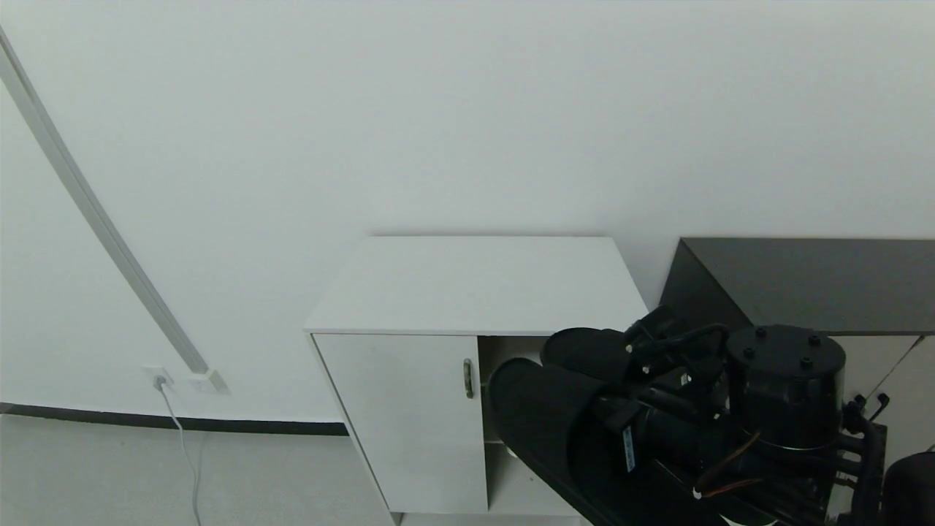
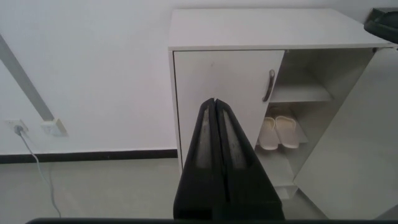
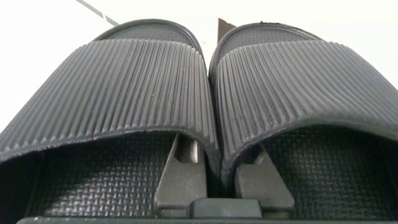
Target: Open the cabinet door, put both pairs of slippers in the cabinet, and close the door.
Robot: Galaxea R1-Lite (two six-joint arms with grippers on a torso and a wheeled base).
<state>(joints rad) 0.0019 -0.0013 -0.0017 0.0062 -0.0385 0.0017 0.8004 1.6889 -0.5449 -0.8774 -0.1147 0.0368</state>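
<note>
Your right jaws are clenched on the pair of black rubber slippers with ribbed straps. One finger lies inside each slipper under its strap, and the two inner side walls are pinched together between them. The slippers sit side by side with their toes pointing away from the wrist.

From the head view you see this pair held up in the air, just in front of the open half of the white two-door cabinet. They are at about the height of its upper compartment and are not resting on any shelf.

Your left jaws are clenched with nothing between them, the two dark fingers pressed flat against each other. They hang well back from the cabinet and point at its shut left door, which carries a small metal handle.

The cabinet's right door is swung wide open. Inside, a pair of white slippers lies side by side on the lower shelf, toes outward, below an upper white shelf.

To the right of the cabinet stands another cabinet with a dark grey top against the wall. To the left, a white wall socket low on the wall has a plug in it, and a pale cable runs down to the floor.
</note>
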